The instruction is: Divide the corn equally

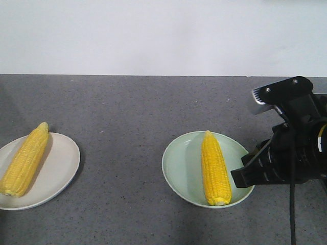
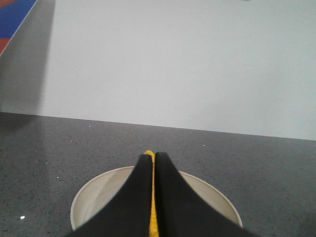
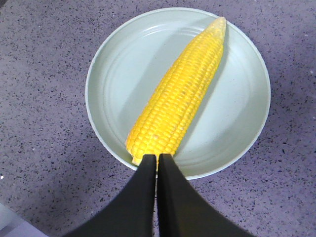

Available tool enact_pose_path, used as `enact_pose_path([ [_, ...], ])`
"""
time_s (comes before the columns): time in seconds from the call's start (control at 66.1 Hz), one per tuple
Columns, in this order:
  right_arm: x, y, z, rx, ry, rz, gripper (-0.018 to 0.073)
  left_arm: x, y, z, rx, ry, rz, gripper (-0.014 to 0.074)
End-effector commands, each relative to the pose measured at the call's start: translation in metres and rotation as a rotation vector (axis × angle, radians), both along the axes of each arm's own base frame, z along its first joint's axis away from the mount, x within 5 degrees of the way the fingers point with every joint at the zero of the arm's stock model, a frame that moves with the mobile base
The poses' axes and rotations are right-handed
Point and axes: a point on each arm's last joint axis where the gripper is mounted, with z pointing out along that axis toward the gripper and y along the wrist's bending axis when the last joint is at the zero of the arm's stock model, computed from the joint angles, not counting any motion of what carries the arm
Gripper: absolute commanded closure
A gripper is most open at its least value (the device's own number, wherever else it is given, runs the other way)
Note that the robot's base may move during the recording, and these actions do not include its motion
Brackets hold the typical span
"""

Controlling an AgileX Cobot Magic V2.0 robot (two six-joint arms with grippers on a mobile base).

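Two plates noted, well apart, on the grey speckled bench (image 1: 127,102): cream plate (image 1: 64,171) at the left, pale green plate (image 1: 181,163) right of centre. Counted one corn cob per plate and no other cobs in any view, so judged the share already even as far as visible.

Found the left cob (image 1: 25,158) lying slantwise on the cream plate, paler tip toward the far wall. Found the right cob (image 1: 214,168) lying along the green plate's middle, long axis running near to far, tip away, blunt end at the near rim.

Saw the right fingers (image 3: 170,197) pressed together and gripping nothing, their tips just at the right cob's blunt end and roughly in line with its length; clearly the nearer arm to that cob. Would call for turning across the axis before any grasp, in my judgement.

Saw the left fingers (image 2: 140,197) likewise clenched together short of the cream plate, only a yellow sliver showing through the slit; holding nothing, it seemed. Nothing else spotted in the way.
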Motion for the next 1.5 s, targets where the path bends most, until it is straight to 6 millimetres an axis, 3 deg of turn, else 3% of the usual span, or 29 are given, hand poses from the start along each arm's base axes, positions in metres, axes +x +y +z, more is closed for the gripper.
enact_pose_path([
  [0.0,0.000,0.000,0.013,0.031,-0.079,0.004,0.0569,-0.004,0.000,0.014,-0.017,-0.116,0.000,0.0604],
  [0.877,-0.004,-0.003,0.015,0.037,-0.090,0.004,0.0569,-0.003,0.000,0.014,-0.017,-0.114,0.000,0.0604],
  [1.044,-0.010,-0.024,0.013,-0.020,-0.291,0.028,0.0567,-0.003,0.000,0.014,-0.017,-0.114,0.000,0.0604],
  [1.165,-0.018,-0.044,0.009,0.035,-0.441,-0.050,0.0566,-0.003,0.000,0.014,-0.017,-0.114,0.000,0.0604],
  [1.483,-0.072,-0.092,-0.012,0.051,-0.716,-0.302,0.0562,-0.003,0.000,0.014,-0.017,-0.114,0.000,0.0604],
])
